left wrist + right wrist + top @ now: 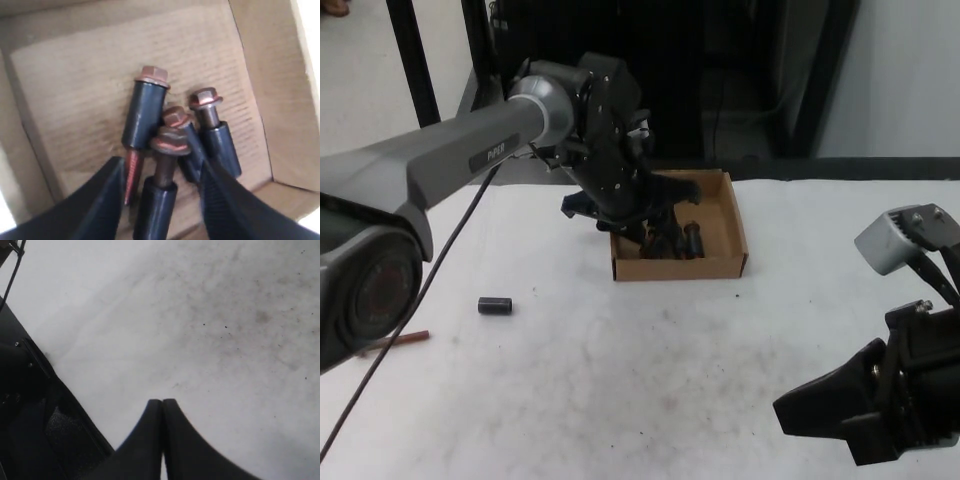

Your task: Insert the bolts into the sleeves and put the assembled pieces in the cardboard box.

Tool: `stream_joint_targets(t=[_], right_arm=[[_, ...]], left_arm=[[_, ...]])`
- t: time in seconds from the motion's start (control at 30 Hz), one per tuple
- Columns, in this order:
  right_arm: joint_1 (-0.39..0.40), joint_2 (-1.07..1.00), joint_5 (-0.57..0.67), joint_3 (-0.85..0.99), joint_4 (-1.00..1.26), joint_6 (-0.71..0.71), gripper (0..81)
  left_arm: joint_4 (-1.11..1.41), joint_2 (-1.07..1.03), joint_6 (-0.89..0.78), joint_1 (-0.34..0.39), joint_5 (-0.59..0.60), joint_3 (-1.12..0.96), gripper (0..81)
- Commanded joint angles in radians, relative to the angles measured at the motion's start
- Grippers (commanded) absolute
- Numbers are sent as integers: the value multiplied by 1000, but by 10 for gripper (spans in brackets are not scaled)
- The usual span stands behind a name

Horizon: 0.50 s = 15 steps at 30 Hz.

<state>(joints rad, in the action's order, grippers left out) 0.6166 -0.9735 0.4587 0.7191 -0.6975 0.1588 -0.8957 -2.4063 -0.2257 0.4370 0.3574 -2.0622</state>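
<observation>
My left gripper (pixel 161 165) hangs open inside the cardboard box (pixel 75 90), low over its floor. Several black sleeves with copper bolts in them lie there in a cluster. One assembled piece (pixel 159 200) lies between the open fingers with a gap on each side; another (pixel 145 112) lies just beyond it. In the high view the left gripper (pixel 640 225) sits over the box (pixel 680 268). A loose black sleeve (pixel 495 305) lies on the white bench to the left. My right gripper (pixel 790 415) hovers shut and empty over bare bench at the near right, its fingertips (pixel 162 407) pressed together.
A copper bolt (pixel 400 340) lies at the left, partly hidden behind the left arm's base. A black cable (pixel 430 280) runs across the bench's left side. Dark frame posts stand behind the bench's far edge.
</observation>
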Motion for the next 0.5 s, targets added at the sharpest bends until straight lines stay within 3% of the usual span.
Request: stream_joint_targets(t=[0.0, 0.27, 0.47], right_arm=[[-6, 0, 19, 0, 7, -9, 2], [-6, -53, 21, 0, 7, -7, 2], [-6, -201, 169, 32, 7, -7, 2]], left_arm=[[-51, 20, 4, -16, 6, -6, 426], [-91, 139, 36, -53, 5, -6, 403], [-257, 246, 62, -72, -2, -6, 403]])
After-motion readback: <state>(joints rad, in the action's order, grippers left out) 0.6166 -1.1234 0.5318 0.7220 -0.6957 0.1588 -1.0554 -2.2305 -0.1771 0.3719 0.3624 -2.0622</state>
